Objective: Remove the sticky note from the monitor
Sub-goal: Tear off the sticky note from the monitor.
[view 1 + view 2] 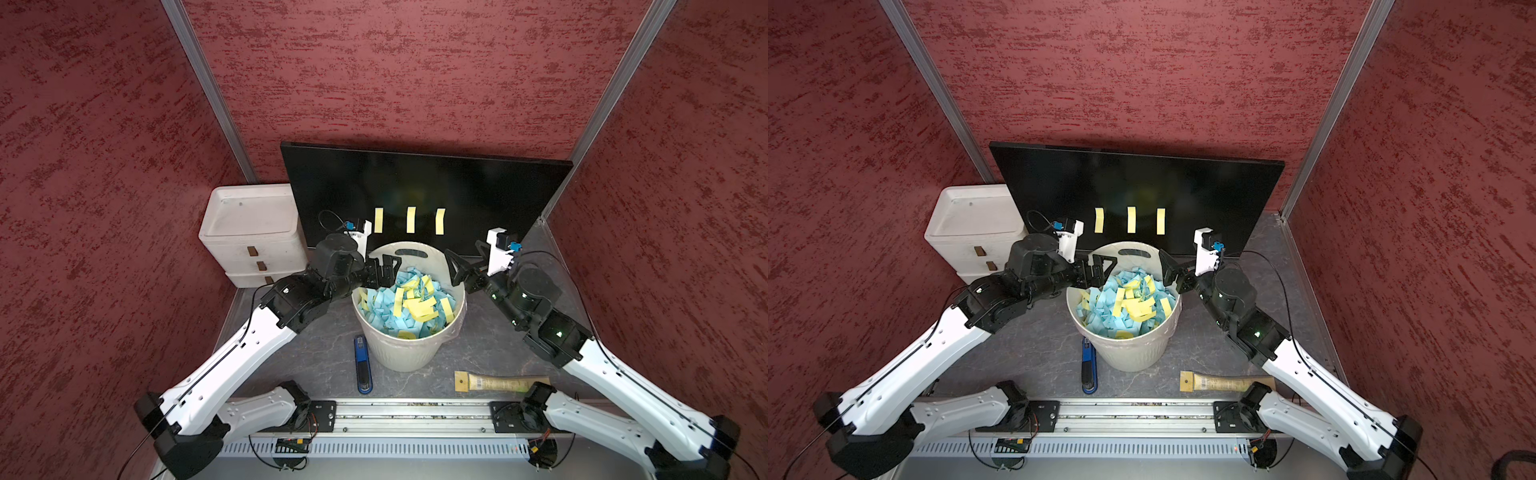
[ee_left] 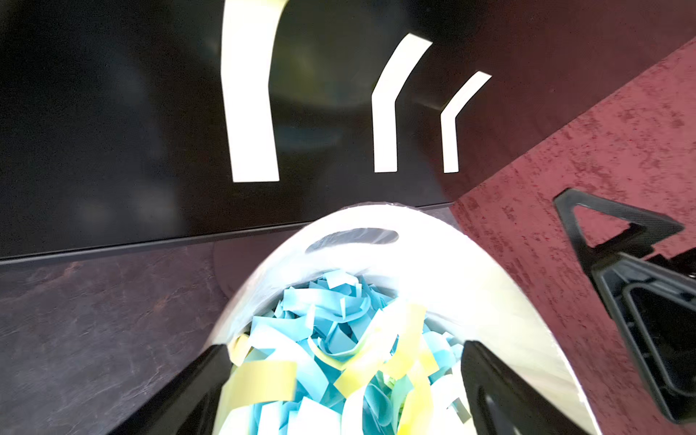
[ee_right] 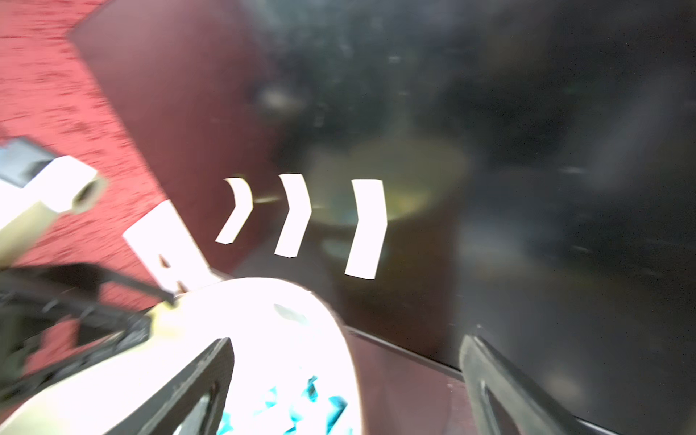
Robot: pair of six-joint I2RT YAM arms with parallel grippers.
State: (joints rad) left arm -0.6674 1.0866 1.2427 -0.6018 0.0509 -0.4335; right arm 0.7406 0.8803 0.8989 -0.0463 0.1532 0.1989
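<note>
The black monitor [image 1: 415, 183] leans against the back wall. Three yellow sticky notes [image 1: 410, 219] hang in a row low on its screen, and they also show in the left wrist view [image 2: 250, 113] and in the right wrist view [image 3: 367, 226]. A white bin [image 1: 399, 353] stands in front of the monitor, full of blue and yellow notes. My left gripper [image 1: 385, 266] hovers over the bin's left rim, open [image 2: 344, 348], with only loose notes below it. My right gripper [image 1: 457, 268] is at the bin's right rim, open [image 3: 346, 341] and holding nothing.
A white drawer unit [image 1: 253, 232] stands left of the monitor. A blue stapler-like tool [image 1: 363, 365] lies left of the bin's base, and a wooden-handled tool [image 1: 498, 382] lies at the front right. Red walls close in on three sides, and a metal rail [image 1: 411, 415] runs along the front.
</note>
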